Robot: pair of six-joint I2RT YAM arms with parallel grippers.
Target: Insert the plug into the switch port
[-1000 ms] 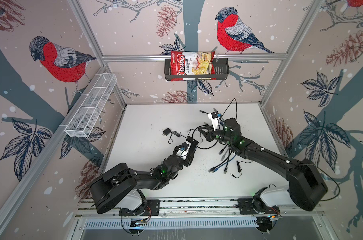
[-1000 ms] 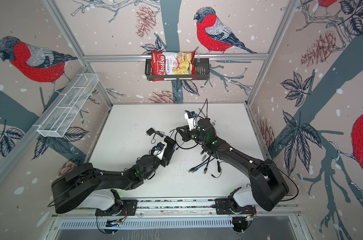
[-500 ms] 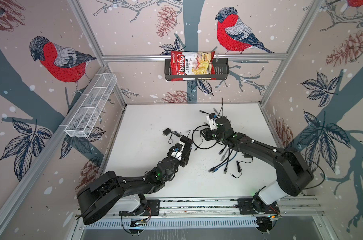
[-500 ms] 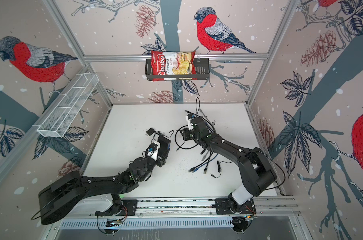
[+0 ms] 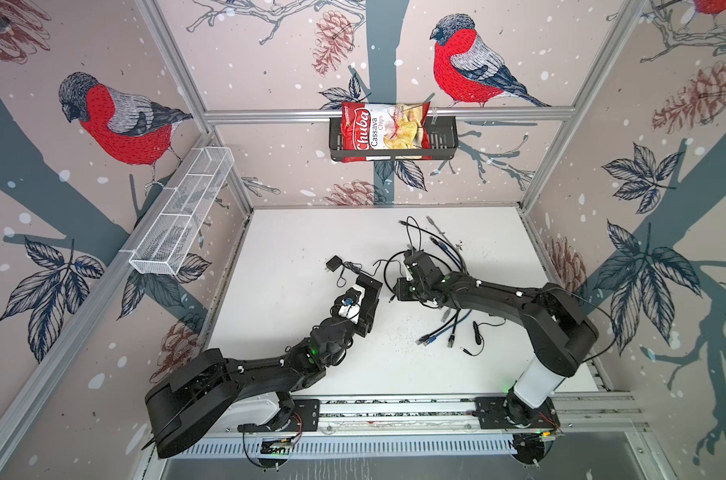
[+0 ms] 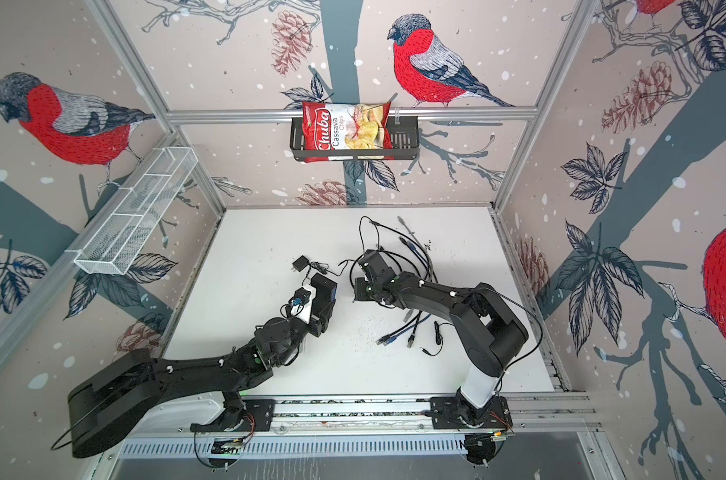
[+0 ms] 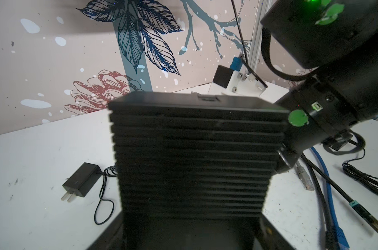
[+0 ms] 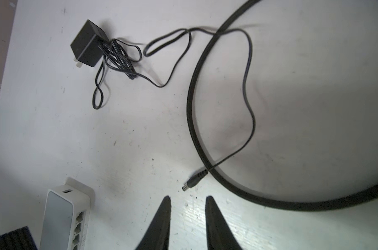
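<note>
Jaws open and empty, the right gripper (image 8: 188, 198) faces the plug (image 8: 191, 184) at twelve o'clock, needing a short advance and pinch; of the left gripper (image 5: 365, 293) I cannot tell.

We list, in both top views: walls (image 5: 270, 62) papered pink-grey with bullfinches (image 5: 120, 120), pinecones and leaves at 9, 12 and 3 o'clock. Aluminium frame (image 5: 386, 113) along the edges. White mesh basket (image 5: 182, 216) on the 9 o'clock wall. Black wire shelf (image 5: 444, 141) holding a chips bag (image 5: 384, 131) at 12. Scuffed white tabletop (image 5: 303, 232). Metal rail (image 5: 394, 409) at 6.
</note>
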